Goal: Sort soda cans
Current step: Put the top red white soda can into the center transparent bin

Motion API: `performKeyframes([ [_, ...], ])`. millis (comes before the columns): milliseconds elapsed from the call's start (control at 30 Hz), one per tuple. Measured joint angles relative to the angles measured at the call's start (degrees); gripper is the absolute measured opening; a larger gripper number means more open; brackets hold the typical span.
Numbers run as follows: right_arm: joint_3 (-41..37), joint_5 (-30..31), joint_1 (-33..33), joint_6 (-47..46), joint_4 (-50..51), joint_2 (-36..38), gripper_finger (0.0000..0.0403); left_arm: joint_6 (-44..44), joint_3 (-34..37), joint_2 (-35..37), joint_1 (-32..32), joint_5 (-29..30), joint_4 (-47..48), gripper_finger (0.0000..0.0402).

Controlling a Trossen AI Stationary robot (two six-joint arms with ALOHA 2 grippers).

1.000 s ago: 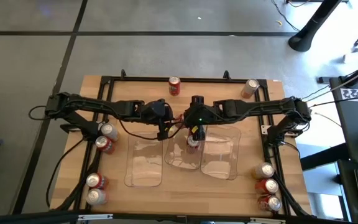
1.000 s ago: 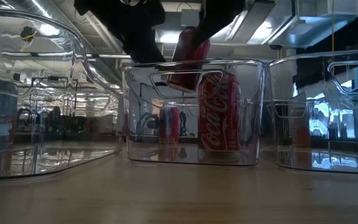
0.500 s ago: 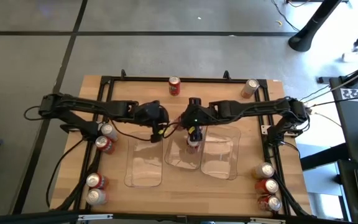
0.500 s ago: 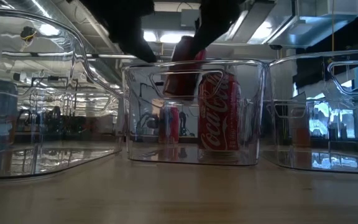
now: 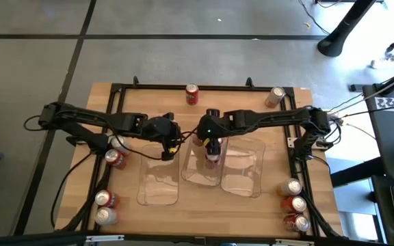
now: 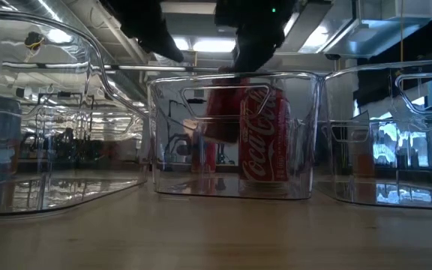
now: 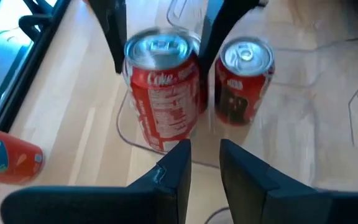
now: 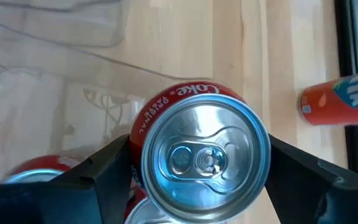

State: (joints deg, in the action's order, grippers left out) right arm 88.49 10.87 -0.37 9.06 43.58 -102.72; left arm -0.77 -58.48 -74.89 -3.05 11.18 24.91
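My right gripper [image 5: 213, 143] is shut on a red Coke can [image 8: 201, 155] and holds it inside the middle clear tray [image 5: 191, 179]. In the low view this can [image 6: 220, 112] hangs tilted beside a second red can [image 6: 265, 135], which stands on its base on the tray floor. My left gripper [image 5: 172, 141] hangs over the wood between the left tray [image 5: 157, 179] and the middle one. In its wrist view its fingers [image 7: 204, 155] have only a narrow gap and nothing between them. Other soda cans stand or lie around the table's edges. My right gripper pinches the can's upper side wall [image 8: 143, 127], just below the silver top, between its two fingers [image 8: 98, 171]. They come from above, slanting down. The can hangs tilted, top up, below the tray's rim and clear of the tray floor.
A third clear tray [image 5: 250, 179] stands right of the middle one. Loose cans: one red [image 5: 191, 94] and one silver [image 5: 274, 97] at the far edge, several at the left [image 5: 117, 152] and near left [image 5: 104, 207], three at the near right [image 5: 293, 203]. A black frame rims the table.
My right gripper has gone down with the red can, from above the middle tray's rim to inside it, next to the standing can. My left gripper has drawn back toward the table's left edge and risen, away from the middle tray.
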Motion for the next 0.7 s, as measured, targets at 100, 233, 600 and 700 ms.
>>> performKeyframes([
  [100, 0.00, -0.42, -0.34, -0.02, 0.22, -1.54, 0.0289, 0.15, 0.00, -0.05, 0.00, 0.02, 0.29, 0.0076],
  [233, 0.00, -1.48, -0.89, -0.02, 0.03, -3.55, 0.0289, 0.09, 0.00, -0.05, 0.00, 0.02, 0.14, 0.0076],
  [600, 0.00, -1.59, -0.89, 0.46, -0.64, -6.01, 0.0290, 0.08, 0.02, -0.07, 0.00, -0.03, -0.27, 0.0076],
  [700, 0.00, -1.43, -0.84, 0.48, -0.51, -6.01, 0.0304, 0.08, 0.02, -0.07, 0.00, 0.00, -0.29, 0.0076],
])
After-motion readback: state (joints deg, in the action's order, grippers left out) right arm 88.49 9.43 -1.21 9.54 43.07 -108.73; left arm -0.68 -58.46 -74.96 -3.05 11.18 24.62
